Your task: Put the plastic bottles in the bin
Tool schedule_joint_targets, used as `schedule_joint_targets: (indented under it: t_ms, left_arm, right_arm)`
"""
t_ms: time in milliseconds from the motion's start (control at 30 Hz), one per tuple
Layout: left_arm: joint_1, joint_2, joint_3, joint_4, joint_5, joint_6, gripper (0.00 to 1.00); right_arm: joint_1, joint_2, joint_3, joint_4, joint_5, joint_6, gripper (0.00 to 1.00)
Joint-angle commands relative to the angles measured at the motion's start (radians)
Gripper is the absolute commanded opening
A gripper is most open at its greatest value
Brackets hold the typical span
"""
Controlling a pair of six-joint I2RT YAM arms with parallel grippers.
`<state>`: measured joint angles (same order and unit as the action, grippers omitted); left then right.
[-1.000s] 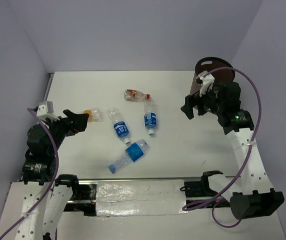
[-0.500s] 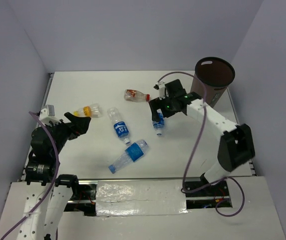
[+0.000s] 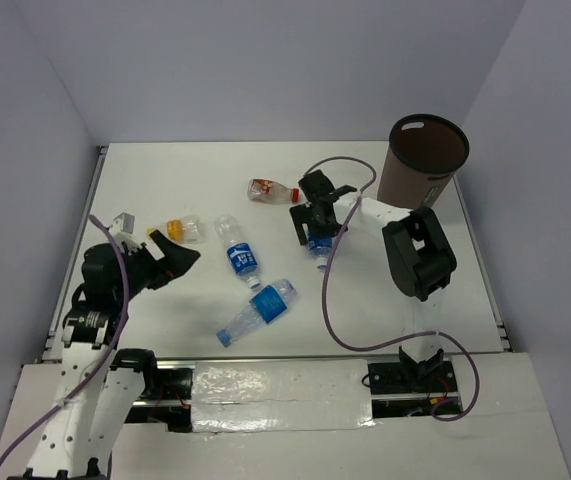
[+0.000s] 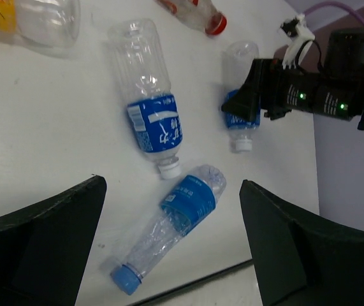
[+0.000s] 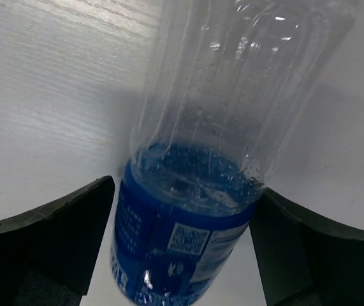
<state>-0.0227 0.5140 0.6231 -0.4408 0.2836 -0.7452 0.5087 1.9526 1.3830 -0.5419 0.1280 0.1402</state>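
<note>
- The left gripper (image 3: 170, 250) hangs over the near left of the table (image 3: 155, 180), jaws spread wide, holding nothing.
- A blue-capped bottle (image 3: 258, 311) lies nearest, cap toward the arms.
- A second blue-label bottle (image 3: 237, 245) lies behind it at mid-table.
- The right gripper (image 3: 310, 225) straddles a third blue-label bottle (image 3: 312, 243) lying on the table, a finger on each side of its label; whether they press on it cannot be told.
- The short orange-capped bottle (image 3: 185, 229) lies left.
- The red-capped bottle (image 3: 270, 190) lies farther back.
- The bin (image 3: 420, 170) stands upright at the far right.
</note>
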Motion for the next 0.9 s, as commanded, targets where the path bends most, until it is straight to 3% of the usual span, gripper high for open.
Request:
schedule_joint_targets:
  t_ms: [0,100,133,233,333,567,733,867]
  left_arm:
    - [-0.003,0.073,-0.02,0.037,0.143,-0.02,0.99]
    - [-0.011,0.104,-0.02,0.043,0.164,-0.008,0.99]
    - [-0.02,0.109,-0.016,0.047,0.163,-0.006,0.99]
    - [-0.049,0.127,-0.007,0.057,0.158,0.004,0.99]
    - [-0.111,0.152,-0.003,0.069,0.123,0.004,1.0]
    - [-0.38,0.292,0.003,0.166,-0.024,-0.02,0.99]
    - [-0.565,0.441,0.081,0.146,-0.171,0.021,1.0]
    - [-0.654,0.598,0.154,0.114,-0.242,0.063,0.99]
  right_arm:
    - [0.005,0.006,0.011,0.072,-0.013,0.016,0.88]
    - [-0.001,-0.009,-0.005,0.091,-0.056,0.003,0.74]
    - [-0.001,-0.014,-0.006,0.089,-0.082,-0.004,0.59]
    - [-0.007,-0.038,0.011,0.063,-0.109,-0.062,0.36]
    - [-0.013,-0.122,0.074,-0.015,-0.181,-0.224,0.25]
    - [-0.11,-0.41,0.201,-0.069,-0.393,-0.429,0.25]
    - [-0.287,-0.44,0.437,-0.112,-0.449,-0.415,0.25]
    - [-0.455,-0.44,0.479,-0.04,-0.433,-0.389,0.26]
